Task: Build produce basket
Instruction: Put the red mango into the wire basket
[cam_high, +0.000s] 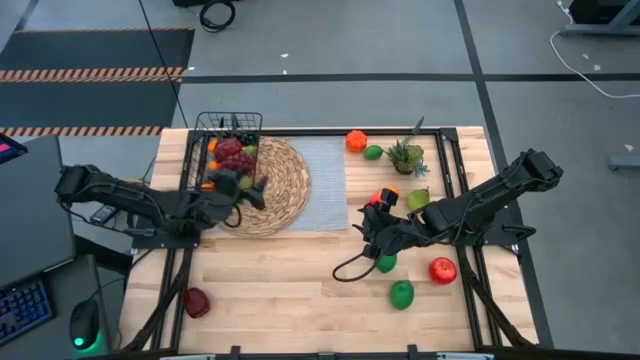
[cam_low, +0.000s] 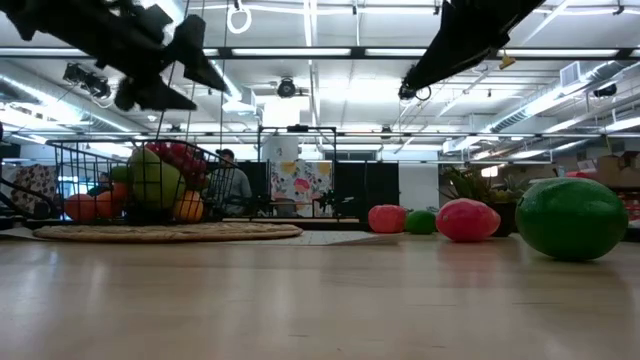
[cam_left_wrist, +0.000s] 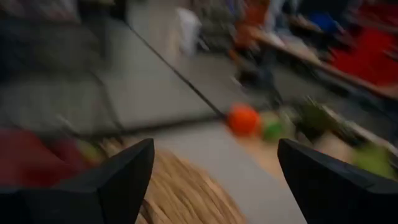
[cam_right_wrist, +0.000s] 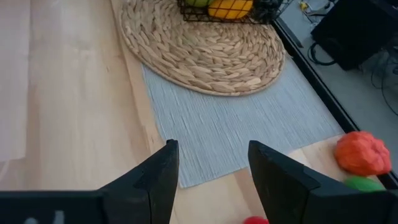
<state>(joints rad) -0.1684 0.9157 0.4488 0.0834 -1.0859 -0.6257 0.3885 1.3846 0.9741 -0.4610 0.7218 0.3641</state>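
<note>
Left gripper (cam_high: 252, 192), fingers apart beside the upper-left black wire-mesh basket (cam_high: 228, 124), looks just emptied; right gripper (cam_right_wrist: 211, 165), apart and empty, must next fetch the red-and-yellow fruit by the green pear (cam_high: 401, 293).

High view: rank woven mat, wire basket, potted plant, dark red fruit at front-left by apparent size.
1. Woven mat, clearly largest.
2. Wire basket, narrower than the mat.
3. Potted plant.
4. Dark red fruit; close to the plant in size, so these two are uncertain.

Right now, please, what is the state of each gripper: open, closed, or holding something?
Left gripper: open, holding nothing, above the woven mat beside the basket.
Right gripper: open, holding nothing, over the table.
</note>
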